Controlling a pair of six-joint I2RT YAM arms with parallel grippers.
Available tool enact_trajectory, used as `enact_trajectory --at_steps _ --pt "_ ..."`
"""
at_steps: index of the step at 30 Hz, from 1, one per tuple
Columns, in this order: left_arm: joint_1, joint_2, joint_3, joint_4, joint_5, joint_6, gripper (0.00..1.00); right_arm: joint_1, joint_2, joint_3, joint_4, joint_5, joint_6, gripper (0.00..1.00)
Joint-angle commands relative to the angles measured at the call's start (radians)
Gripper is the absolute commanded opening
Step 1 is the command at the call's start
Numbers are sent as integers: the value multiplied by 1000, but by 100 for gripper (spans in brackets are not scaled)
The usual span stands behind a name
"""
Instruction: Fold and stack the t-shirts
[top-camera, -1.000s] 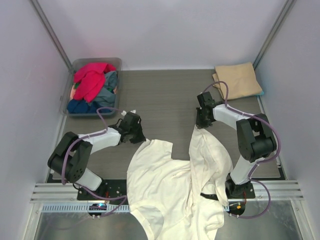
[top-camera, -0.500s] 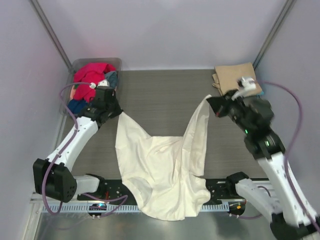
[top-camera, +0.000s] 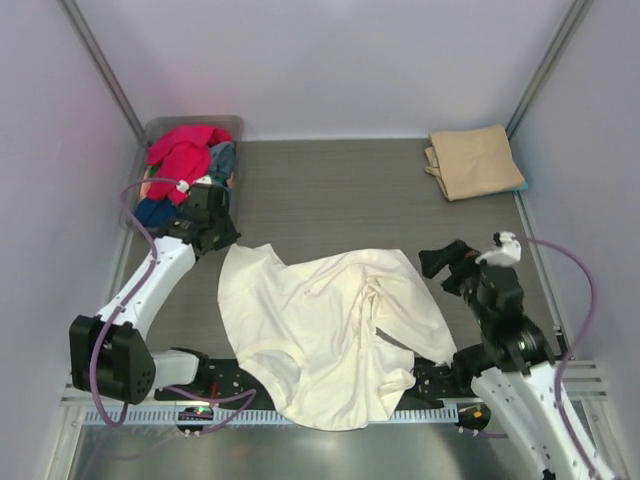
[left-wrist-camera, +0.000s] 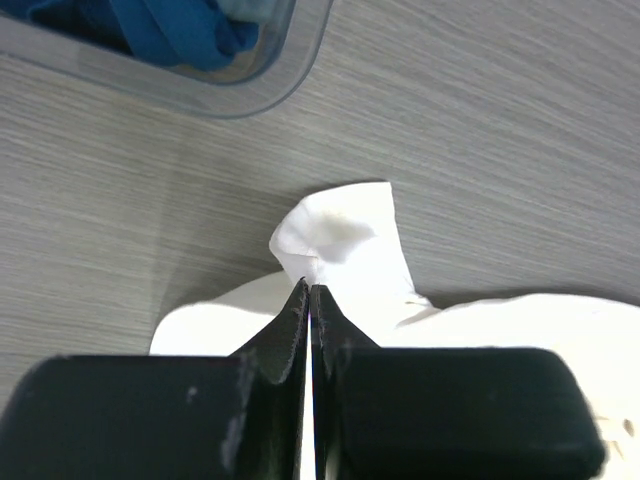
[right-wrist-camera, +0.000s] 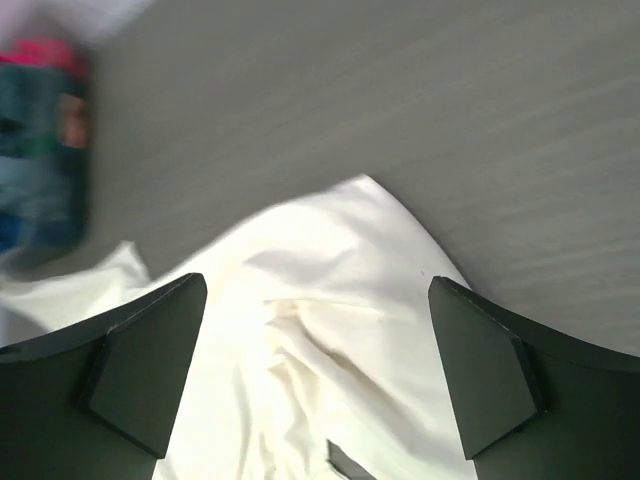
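Early on: red t-shirt (top-camera: 180, 155) and blue ones (top-camera: 160, 210) wait in tub (top-camera: 238, 125) just behind left gripper (top-camera: 210, 218), pinched tight on a corner of cream t-shirt (top-camera: 330, 330), which lies crumpled and unfolded between both claws. Beside it, right gripper (top-camera: 445, 270) gapes, empty. One tan t-shirt (top-camera: 475, 160) folded, far behind. No readable writing.

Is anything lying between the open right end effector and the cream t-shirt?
Nothing visible does. The right end effector is open above the cream t-shirt, and its wrist view shows only cloth and table below it.
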Motion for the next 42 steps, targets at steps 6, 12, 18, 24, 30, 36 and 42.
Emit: enact_trajectory --at_steps 6,12,18,24,30,36,42 --pt "10 -75 -29 -19 23 16 0 4 694 202 2 110 34 100" --pt "11 -79 -61 -11 49 8 0 1 1004 369 69 100 -66 100" --pt "10 -91 -67 -8 55 8 0 4 1161 362 164 -83 -63 100" --pt "10 -73 -65 1 63 2 0 7 1203 286 238 -213 -63 84" --pt "11 -53 -58 12 63 0 0 15 1218 230 292 -244 -60 45" --pt "11 27 42 28 87 -6 1 -1 1290 304 309 -240 -86 1" --pt "13 275 499 -45 238 49 0 -117 1377 757 160 -243 -159 1"
